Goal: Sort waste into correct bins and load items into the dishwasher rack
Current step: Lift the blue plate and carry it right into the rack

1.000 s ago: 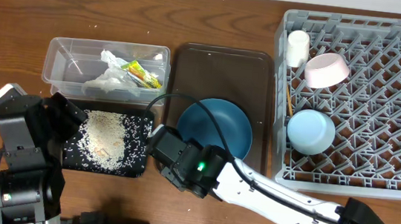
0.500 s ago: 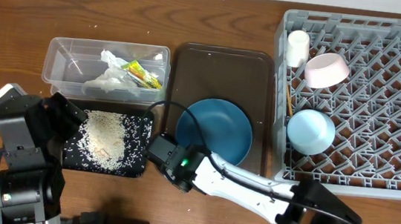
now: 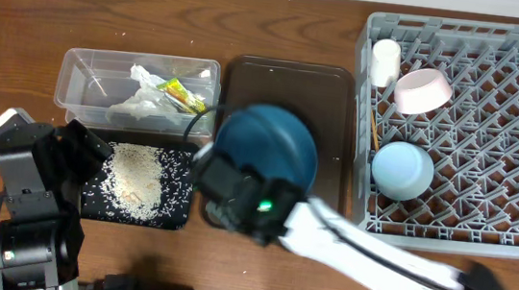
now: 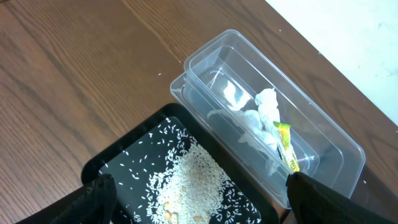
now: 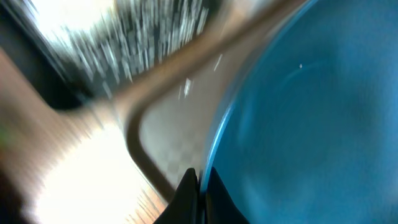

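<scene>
My right gripper (image 5: 199, 182) is shut on the rim of the large dark blue bowl (image 5: 311, 112), which hangs tilted over the brown serving tray (image 3: 291, 79). From overhead the bowl (image 3: 267, 144) hides part of the tray, with the right gripper (image 3: 225, 182) at its near-left edge. My left gripper (image 4: 202, 205) stands open above the black tray (image 4: 134, 162) of white rice scraps (image 4: 193, 180). The clear tub (image 4: 323, 143) holds the crumpled napkin (image 4: 264, 115) and the yellow-green wrapper (image 4: 285, 144). The grey rack (image 3: 493, 131) holds a white cup (image 3: 384, 62), pink bowl (image 3: 423, 91), light blue bowl (image 3: 402, 170) and chopsticks (image 3: 374, 120).
The black tray (image 3: 140, 183) lies just in front of the clear tub (image 3: 138, 82), left of the brown serving tray. The rack fills the table's right side. Bare wooden table (image 3: 19, 43) lies at the far left and back.
My right gripper has shut on the dark blue bowl's rim and raised it, tilting and shifting it back-left over the serving tray. The left arm has not moved.
</scene>
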Action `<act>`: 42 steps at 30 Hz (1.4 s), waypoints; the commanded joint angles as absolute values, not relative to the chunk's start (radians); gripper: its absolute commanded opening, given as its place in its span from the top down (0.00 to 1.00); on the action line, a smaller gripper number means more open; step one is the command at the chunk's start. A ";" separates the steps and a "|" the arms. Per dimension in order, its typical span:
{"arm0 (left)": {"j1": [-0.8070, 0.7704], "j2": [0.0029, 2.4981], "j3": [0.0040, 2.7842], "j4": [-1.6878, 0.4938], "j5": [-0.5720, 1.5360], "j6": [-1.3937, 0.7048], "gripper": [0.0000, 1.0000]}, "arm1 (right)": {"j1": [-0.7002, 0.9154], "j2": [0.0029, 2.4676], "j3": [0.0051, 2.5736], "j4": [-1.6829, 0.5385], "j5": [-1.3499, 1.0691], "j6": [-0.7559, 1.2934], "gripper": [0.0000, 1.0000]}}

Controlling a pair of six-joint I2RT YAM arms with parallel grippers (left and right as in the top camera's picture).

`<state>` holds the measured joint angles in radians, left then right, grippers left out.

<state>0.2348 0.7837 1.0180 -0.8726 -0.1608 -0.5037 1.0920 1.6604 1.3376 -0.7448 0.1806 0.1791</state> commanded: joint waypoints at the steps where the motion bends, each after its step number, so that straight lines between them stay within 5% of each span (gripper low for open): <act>1: 0.240 0.783 1.032 -0.875 -0.169 -0.498 0.10 | 0.992 1.463 1.399 -0.754 0.159 0.213 0.99; 10: 0.240 0.783 1.032 -0.875 -0.169 -0.498 0.11 | 0.360 1.178 1.399 -0.768 -0.658 0.201 0.99; 19: 0.240 0.783 1.032 -0.876 -0.169 -0.498 0.10 | -0.226 1.229 1.385 -0.798 -1.320 0.019 0.99; 24: 0.240 0.783 1.032 -0.875 -0.169 -0.498 0.10 | -0.358 1.341 1.345 -0.805 -1.560 -0.139 0.99; 42: 0.240 0.783 1.032 -0.875 -0.169 -0.498 0.10 | -0.474 1.733 1.265 -0.826 -1.560 -0.318 0.99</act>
